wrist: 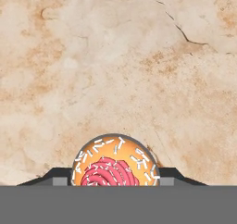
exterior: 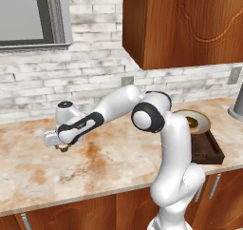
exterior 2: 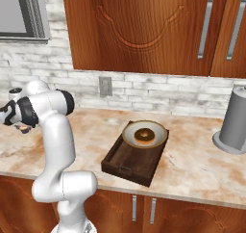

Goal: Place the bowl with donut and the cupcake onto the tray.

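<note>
The tray [exterior 2: 126, 165] looks like dark matt wood. The counter [wrist: 115, 65] is mottled, cracked marble-like stone. The cupcake [wrist: 115, 168] carries ridged pink frosting with white sprinkles.

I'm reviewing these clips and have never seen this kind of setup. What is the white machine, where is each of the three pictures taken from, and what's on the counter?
The white machine is a robot arm with a two-finger gripper, in a rendered kitchen. Two pictures come from cameras on its base, behind the arm to its left and right. The third looks along the gripper from the hand.

On the marble counter sits a dark wooden tray. A bowl holding a donut rests on the tray's far end.

Far to the left, the gripper is down over a cupcake; the hand view shows it between the fingertips. Whether it is gripped yet I can't tell.
</note>
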